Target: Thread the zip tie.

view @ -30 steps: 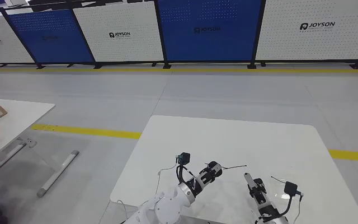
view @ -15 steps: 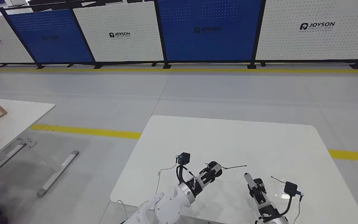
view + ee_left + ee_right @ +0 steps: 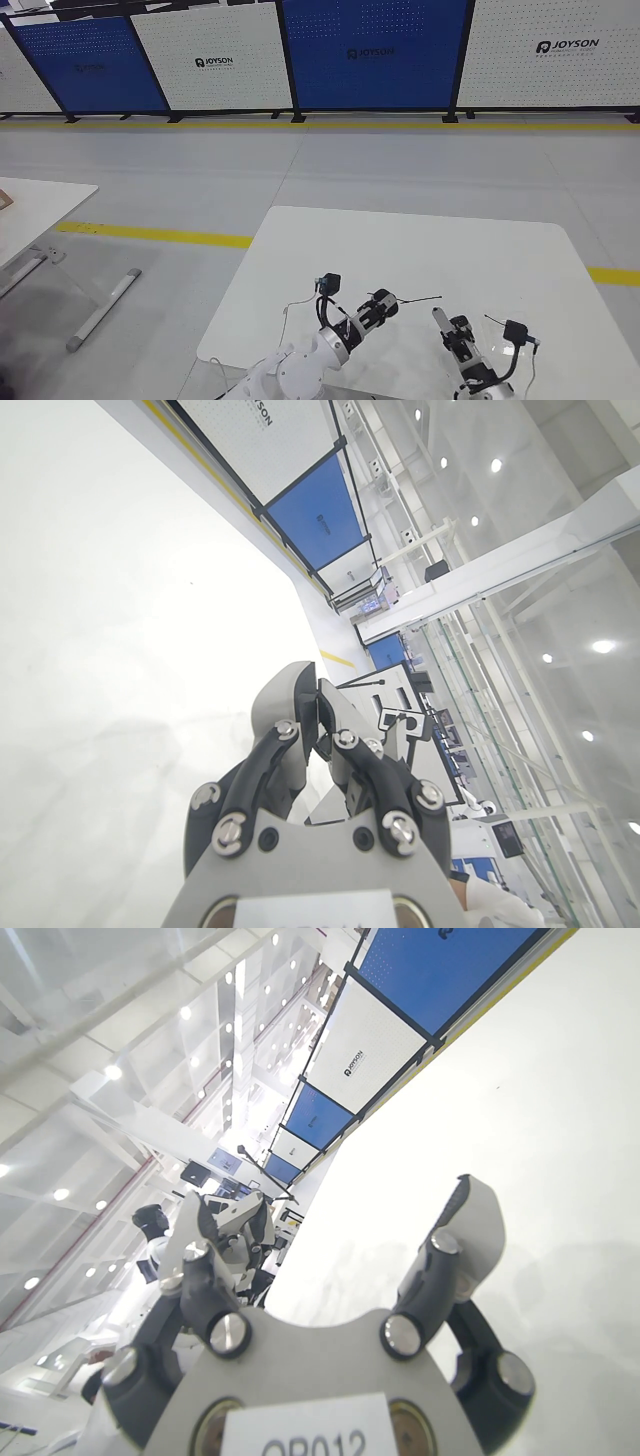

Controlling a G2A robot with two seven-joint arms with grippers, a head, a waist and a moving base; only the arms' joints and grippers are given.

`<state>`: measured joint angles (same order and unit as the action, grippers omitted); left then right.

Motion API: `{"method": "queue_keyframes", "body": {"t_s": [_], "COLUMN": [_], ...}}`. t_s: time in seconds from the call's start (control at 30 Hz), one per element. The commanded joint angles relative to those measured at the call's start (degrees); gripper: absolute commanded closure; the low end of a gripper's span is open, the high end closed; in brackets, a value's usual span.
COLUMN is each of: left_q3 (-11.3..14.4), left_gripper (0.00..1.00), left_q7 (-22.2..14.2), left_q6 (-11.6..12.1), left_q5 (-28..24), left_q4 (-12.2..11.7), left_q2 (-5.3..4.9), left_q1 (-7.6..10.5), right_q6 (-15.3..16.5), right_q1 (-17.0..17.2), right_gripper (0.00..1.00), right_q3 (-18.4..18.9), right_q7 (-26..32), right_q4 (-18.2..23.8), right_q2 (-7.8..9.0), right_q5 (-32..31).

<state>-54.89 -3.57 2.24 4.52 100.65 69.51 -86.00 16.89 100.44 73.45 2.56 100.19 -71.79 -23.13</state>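
1. Left fingers (image 3: 277, 705) are pressed together, the dark pads meeting at the tips with no gap between them.
2. Seen from above, the left fingers (image 3: 383, 302) pinch one end of the zip tie (image 3: 420, 298). It is a thin dark strip that sticks out sideways from them toward the right arm, over the white bench (image 3: 420, 240). Whether the strip rests on the surface or hangs just above it cannot be told.
3. The right fingers (image 3: 475, 1213) are spread wide, with bare bench between them and a ribbed pad facing inward.
4. In the top view the right fingers (image 3: 438, 318) are over the middle of the bench. They are close to the strip's free end, a little nearer the robot and apart from it.
5. The right wrist view shows the left fingers (image 3: 235, 1215) farther off. The zip tie (image 3: 267, 1175) runs out of them as a dark line with a small knob at its far end.
6. Beyond the bench a yellow line (image 3: 150, 235) crosses the floor, and blue and white panels (image 3: 375, 55) stand behind it.
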Motion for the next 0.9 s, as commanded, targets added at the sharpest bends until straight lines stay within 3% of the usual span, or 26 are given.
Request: {"method": "queue_keyframes", "body": {"t_s": [0.0,0.17,0.27,0.57,0.67,0.77,0.87], "left_q3": [0.11,0.32,0.56,0.56,0.86,1.54,1.95], "left_gripper": [1.0,1.0,1.0,1.0,1.0,1.0,1.0], "left_q7": [0.25,3.08,2.98,2.98,2.54,1.62,1.7], "left_q6": [-0.1,0.19,-0.07,-0.07,-0.71,-1.22,-1.63], "left_q5": [-1.59,-4.05,-4.05,-4.05,-4.14,-4.51,-4.17], "left_q4": [0.36,1.46,1.62,1.62,1.37,1.88,2.51], "left_q2": [0.13,0.55,0.64,0.64,0.7,0.81,0.9], "left_q1": [-0.13,-0.47,-0.34,-0.34,-0.32,-0.28,-0.26], "right_q6": [0.24,0.06,-0.48,-0.63,-0.48,-0.75,-3.57], "right_q1": [-0.28,-0.67,-0.66,-0.67,-1.33,-1.99,-2.25], "right_gripper": [0.0,0.0,0.0,0.0,0.0,0.0,0.0], "right_q3": [-0.48,-1.48,-2.13,-2.15,-2.28,-1.89,-1.6], "right_q7": [-0.8,-4.65,-7.04,-7.35,-4.38,-1.39,0.22], "right_q4": [-0.36,-2.12,-3.11,-3.14,-3.42,-2.72,-0.46], "right_q2": [0.0,-0.04,-0.07,-0.07,-0.01,0.33,0.51], "right_q5": [-3.2,-10.92,-15.64,-16.05,-15.24,-19.05,-22.99]}}
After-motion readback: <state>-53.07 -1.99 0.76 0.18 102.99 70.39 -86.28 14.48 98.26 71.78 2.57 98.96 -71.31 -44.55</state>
